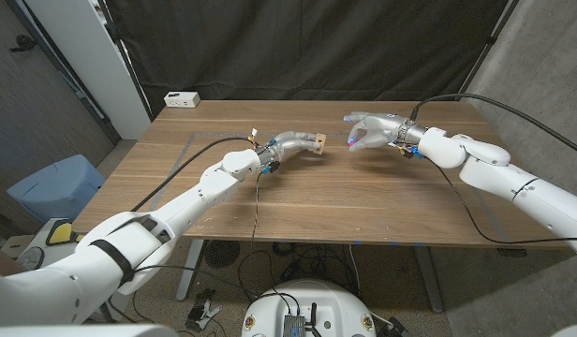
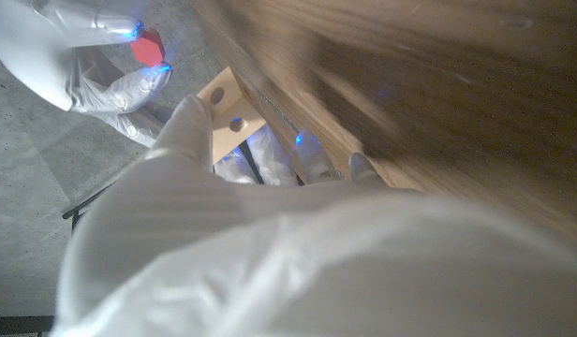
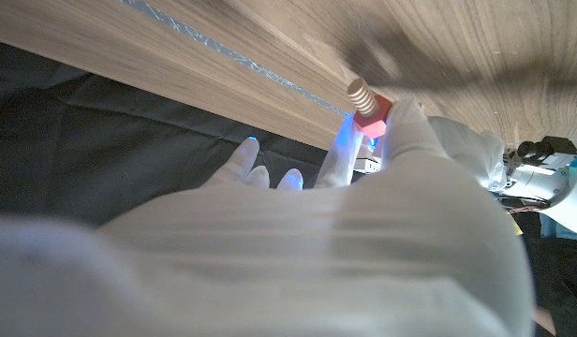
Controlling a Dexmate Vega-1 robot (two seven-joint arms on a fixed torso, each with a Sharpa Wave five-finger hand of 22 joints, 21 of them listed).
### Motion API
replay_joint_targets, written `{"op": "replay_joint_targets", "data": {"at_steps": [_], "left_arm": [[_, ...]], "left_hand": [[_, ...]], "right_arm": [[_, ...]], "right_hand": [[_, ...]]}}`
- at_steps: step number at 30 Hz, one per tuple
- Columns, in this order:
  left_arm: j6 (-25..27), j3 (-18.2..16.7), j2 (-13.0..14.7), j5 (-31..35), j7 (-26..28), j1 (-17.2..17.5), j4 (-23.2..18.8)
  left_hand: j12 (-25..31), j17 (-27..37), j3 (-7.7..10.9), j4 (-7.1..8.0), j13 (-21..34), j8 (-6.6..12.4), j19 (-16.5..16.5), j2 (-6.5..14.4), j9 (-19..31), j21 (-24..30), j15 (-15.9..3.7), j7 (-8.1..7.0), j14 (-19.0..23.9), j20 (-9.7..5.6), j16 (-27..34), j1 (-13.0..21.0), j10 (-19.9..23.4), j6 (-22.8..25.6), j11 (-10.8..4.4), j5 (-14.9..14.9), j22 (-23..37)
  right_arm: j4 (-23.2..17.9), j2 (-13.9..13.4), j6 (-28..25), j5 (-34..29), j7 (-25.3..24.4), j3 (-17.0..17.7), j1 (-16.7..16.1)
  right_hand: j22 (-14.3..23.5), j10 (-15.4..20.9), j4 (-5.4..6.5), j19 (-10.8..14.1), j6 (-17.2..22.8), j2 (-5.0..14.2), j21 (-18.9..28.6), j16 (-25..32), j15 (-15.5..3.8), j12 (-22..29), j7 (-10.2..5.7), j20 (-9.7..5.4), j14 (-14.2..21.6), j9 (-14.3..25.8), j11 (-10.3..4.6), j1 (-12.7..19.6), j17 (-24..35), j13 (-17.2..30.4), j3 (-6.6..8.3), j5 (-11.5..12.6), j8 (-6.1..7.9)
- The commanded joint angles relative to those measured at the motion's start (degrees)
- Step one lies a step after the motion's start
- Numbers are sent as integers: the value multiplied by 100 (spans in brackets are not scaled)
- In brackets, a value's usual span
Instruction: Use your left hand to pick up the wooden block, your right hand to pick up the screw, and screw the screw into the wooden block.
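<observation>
Pale wood: the wooden block [image 1: 317,142] sits in the grip of the left hand [image 1: 293,145], held above the wooden table [image 1: 345,201] near its middle. In the left wrist view the block [image 2: 230,114] shows two round holes on its face, with fingers [image 2: 190,117] wrapped along its side. The right hand [image 1: 368,129] hovers just beside it, a small gap between the two hands, pinching the screw [image 3: 367,106]: red head, ribbed wooden shank pointing out from the fingertips [image 3: 401,117]. From the left wrist view the red head [image 2: 150,47] is seen clamped between the right hand's fingertips. Black cables trail from both wrists across the tabletop. A white box [image 1: 183,98] lies at the table's far left corner. Black curtain [image 1: 317,47] behind; a blue bin [image 1: 54,187] stands on the floor to the left.
</observation>
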Motion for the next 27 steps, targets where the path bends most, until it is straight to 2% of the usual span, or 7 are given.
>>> {"op": "replay_joint_targets", "data": {"at_steps": [1,27], "left_arm": [[-125,0,-73,-15,-59,-51,172],[-277,43,-240,-8,-128,-124,435]], "left_hand": [[8,-5,3,25,21,35,17,52,14,30,-171,7,13,29,19,-6,37,259,13,48,9],[9,-7,2,16,30,35,18,50,14,30,-180,8,22,15,19,-2,35,261,12,44,10]], "right_arm": [[-82,155,-42,29,-76,26,46],[-195,511,-429,1058,-346,330,-228]], "right_hand": [[32,15,9,24,77,-3,-3,-11,-219,-8,-5,-24,54,15,-15,78,7,31,8,-12,65],[32,18,7,71,123,23,3,-11,-104,-31,46,-6,88,39,11,129,1,34,9,-34,125]]}}
